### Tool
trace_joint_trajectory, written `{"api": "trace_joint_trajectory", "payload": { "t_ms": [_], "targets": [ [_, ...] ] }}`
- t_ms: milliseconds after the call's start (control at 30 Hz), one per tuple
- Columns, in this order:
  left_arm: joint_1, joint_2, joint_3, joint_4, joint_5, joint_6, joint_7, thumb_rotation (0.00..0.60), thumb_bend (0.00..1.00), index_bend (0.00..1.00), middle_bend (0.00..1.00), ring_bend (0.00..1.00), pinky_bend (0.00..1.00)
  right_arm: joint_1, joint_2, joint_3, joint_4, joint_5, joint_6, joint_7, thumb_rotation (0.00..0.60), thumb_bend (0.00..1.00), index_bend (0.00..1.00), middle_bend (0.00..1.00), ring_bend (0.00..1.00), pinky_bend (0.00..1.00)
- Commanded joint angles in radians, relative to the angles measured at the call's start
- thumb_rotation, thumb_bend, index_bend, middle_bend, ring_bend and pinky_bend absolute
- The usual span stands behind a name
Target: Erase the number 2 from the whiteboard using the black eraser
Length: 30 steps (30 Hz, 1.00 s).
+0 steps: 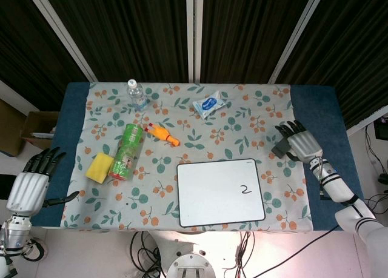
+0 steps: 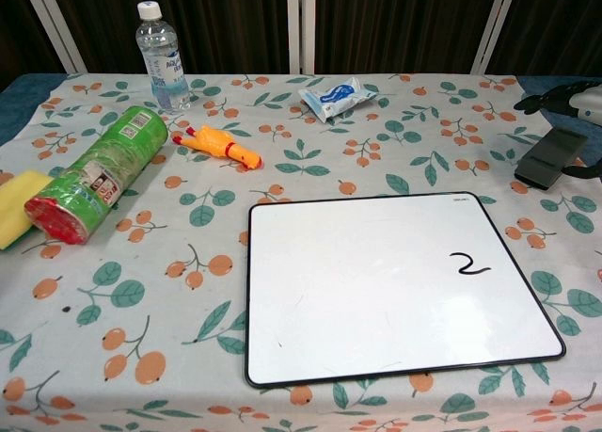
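The whiteboard (image 1: 212, 199) (image 2: 357, 291) lies near the table's front edge, with a black number 2 (image 1: 245, 189) (image 2: 468, 264) on its right half. The black eraser (image 1: 279, 149) (image 2: 549, 157) lies beyond the board's far right corner. My right hand (image 1: 299, 143) (image 2: 576, 97) hovers over the eraser's right end with its fingers spread, the thumb below the eraser; I see no grip on it. My left hand (image 1: 28, 191) hangs off the table's front left corner, fingers apart and empty; it is absent from the chest view.
A water bottle (image 1: 137, 95) (image 2: 160, 56) stands at the back left. A green can (image 1: 125, 152) (image 2: 99, 171) lies next to a yellow sponge (image 1: 99, 167) (image 2: 13, 206). A rubber chicken (image 1: 162, 134) (image 2: 218, 145) and a wipes packet (image 1: 208, 104) (image 2: 336, 97) lie mid-table.
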Motion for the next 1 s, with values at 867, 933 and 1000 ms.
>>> {"api": "trace_joint_trajectory", "payload": {
  "t_ms": [867, 933, 1000],
  "targets": [
    [0.003, -0.008, 0.0, 0.016, -0.009, -0.001, -0.014, 0.301, 0.09, 0.14, 0.08, 0.06, 0.16, 0.002, -0.04, -0.042, 0.067, 0.01, 0.014, 0.024, 0.6, 0.25, 0.36, 0.33, 0.18, 0.0],
    [0.004, -0.007, 0.001, 0.018, -0.01, 0.0, -0.015, 0.302, 0.08, 0.14, 0.08, 0.06, 0.16, 0.002, -0.039, -0.042, 0.066, 0.012, 0.014, 0.021, 0.6, 0.26, 0.39, 0.35, 0.2, 0.01],
    [0.005, -0.007, 0.002, 0.018, -0.011, 0.0, -0.016, 0.302, 0.08, 0.14, 0.08, 0.06, 0.16, 0.002, -0.039, -0.041, 0.066, 0.015, 0.018, 0.02, 0.6, 0.27, 0.43, 0.37, 0.22, 0.04]
  ]
}}
